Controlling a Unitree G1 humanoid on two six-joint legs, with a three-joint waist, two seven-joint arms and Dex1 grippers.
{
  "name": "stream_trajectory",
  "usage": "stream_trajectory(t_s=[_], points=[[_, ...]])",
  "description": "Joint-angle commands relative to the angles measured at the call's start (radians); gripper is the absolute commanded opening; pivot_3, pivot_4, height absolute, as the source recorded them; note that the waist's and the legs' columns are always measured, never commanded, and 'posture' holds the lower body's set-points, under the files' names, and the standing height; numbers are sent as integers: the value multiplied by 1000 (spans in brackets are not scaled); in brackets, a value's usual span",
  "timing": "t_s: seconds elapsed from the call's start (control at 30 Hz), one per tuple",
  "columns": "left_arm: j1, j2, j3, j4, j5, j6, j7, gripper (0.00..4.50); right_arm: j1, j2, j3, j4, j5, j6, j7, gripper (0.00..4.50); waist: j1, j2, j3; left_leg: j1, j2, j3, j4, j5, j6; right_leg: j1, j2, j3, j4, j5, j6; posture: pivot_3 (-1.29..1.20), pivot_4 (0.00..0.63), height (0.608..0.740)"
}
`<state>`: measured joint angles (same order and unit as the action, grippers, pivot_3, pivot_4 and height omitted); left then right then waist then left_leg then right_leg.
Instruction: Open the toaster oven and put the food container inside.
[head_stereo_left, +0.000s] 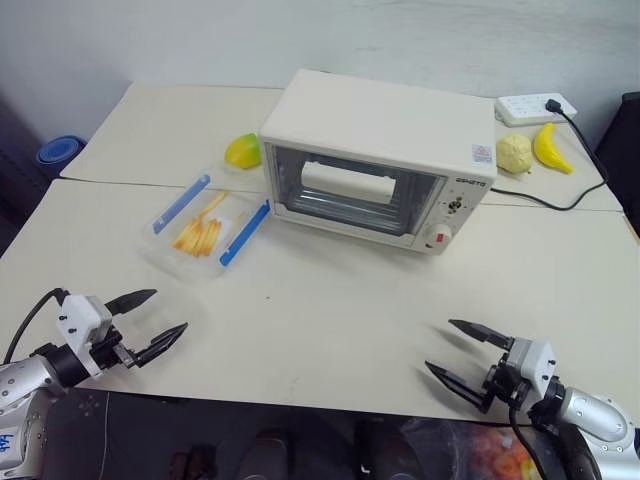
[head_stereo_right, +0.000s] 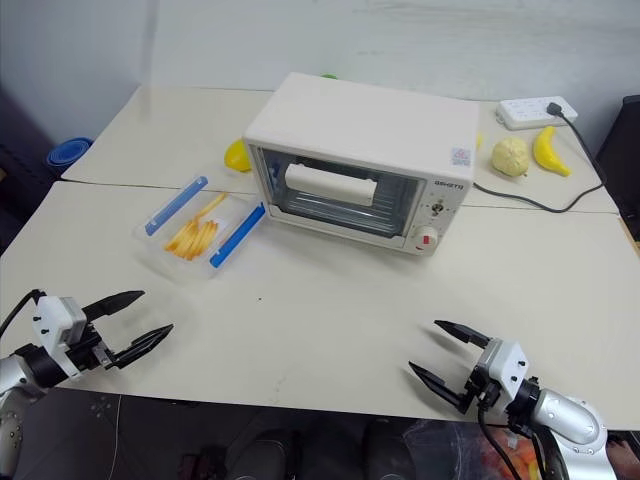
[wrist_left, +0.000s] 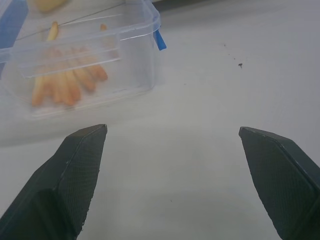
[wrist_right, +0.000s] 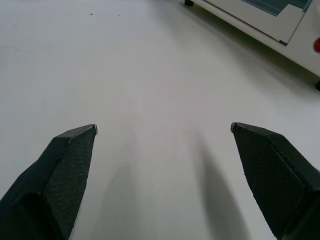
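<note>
Nearest, at the table's (head_stereo_left: 330, 330) front edge, the left gripper (head_stereo_left: 150, 322) and right gripper (head_stereo_left: 462, 352) hover with jaws spread wide, holding nothing. Farther back lies the food container (head_stereo_left: 205, 228) (clear, blue clips), just left of the toaster oven (head_stereo_left: 380, 160), whose door is closed.

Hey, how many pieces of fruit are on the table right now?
3: a lemon behind the food box, left of the oven; a pale round fruit and a banana right of the oven. The oven may hide others.
</note>
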<state>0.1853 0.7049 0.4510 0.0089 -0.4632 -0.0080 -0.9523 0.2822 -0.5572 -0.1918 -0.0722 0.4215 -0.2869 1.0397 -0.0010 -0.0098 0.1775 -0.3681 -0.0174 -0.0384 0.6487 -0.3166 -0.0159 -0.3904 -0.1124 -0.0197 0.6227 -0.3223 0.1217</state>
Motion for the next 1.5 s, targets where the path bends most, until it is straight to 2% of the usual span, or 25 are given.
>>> stream_trajectory(t_s=[0.03, 0.13, 0.27, 0.37, 0.5, 0.63, 0.77, 1.03, 1.3, 1.4, 1.5], points=[[-1, 10, 6, -16, -17, 7, -21, 4500, 2, 13, 1, -12, 20, -23, 9, 4482, 0, 0, 0, 0, 0, 0, 0, 0, 0, 0, 0, 0, 0, 0, 0, 0, 150, 740], [-2, 36, 36, -62, -127, 145, -52, 4500, -12, 10, 14, -106, 63, 64, -16, 4482, -1, 0, 0, 0, 0, 0, 0, 0, 0, 0, 0, 0, 0, 0, 0, 0, 150, 740], [-38, 136, 127, -109, -373, 399, -145, 4500, -114, -14, 44, -328, 185, 308, -139, 4482, -7, 0, 0, -1, 3, -1, 1, 0, -1, -1, -1, 3, 2, 0, 0, 0, 150, 740], [-138, 186, 140, -102, -401, 448, -127, 4500, -268, -8, 79, -422, 247, 485, -263, 4482, -3, 1, 0, 0, 3, -3, 2, -1, -1, -1, -1, 4, 3, 0, -2, 0, 150, 740], [-272, 223, 120, -136, -455, 525, -124, 4500, -469, 4, 102, -424, 288, 657, -388, 4482, 1, 2, 0, -2, 2, -6, 1, 1, -4, -2, -1, 2, 2, -1, -3, 0, 150, 740], [-362, 194, 82, -192, -497, 584, -86, 4500, -619, 14, 126, -367, 270, 760, -447, 4482, -3, 2, 0, -4, 1, -5, 1, 0, -4, -3, 0, 2, 3, -1, -3, 0, 150, 740], [-374, 155, 52, -243, -486, 593, -54, 4500, -706, 48, 149, -336, 253, 803, -484, 4482, -11, 2, 0, -4, 0, -3, 0, 0, -4, -3, 1, 0, 4, -1, -2, 0, 150, 740], [-396, 117, 34, -282, -494, 608, -11, 4500, -747, 77, 181, -349, 245, 851, -473, 4482, -23, 1, 0, -4, 1, -2, 2, 1, -4, -4, 4, 0, 5, -1, -2, 0, 150, 740], [-487, 90, 1, -242, -482, 612, 36, 4500, -703, 14, 244, -409, 223, 798, -292, 4482, -28, 1, 0, -4, 2, -2, 1, 1, -4, -4, 5, 1, 5, -1, -2, 0, 150, 740], [-584, 87, -54, -148, -414, 593, 59, 3873, -645, -37, 283, -405, 136, 724, -221, 4500, -25, 1, 0, -4, 2, -2, 1, 1, -4, -4, 8, 0, 5, -1, -2, 0, 150, 740], [-717, 62, -132, -35, -324, 538, 57, 2971, -612, -48, 301, -388, 79, 662, -191, 4500, -23, 1, 1, -4, 0, -1, 2, 1, -4, -4, 10, -1, 5, 0, -2, 0, 150, 740]])
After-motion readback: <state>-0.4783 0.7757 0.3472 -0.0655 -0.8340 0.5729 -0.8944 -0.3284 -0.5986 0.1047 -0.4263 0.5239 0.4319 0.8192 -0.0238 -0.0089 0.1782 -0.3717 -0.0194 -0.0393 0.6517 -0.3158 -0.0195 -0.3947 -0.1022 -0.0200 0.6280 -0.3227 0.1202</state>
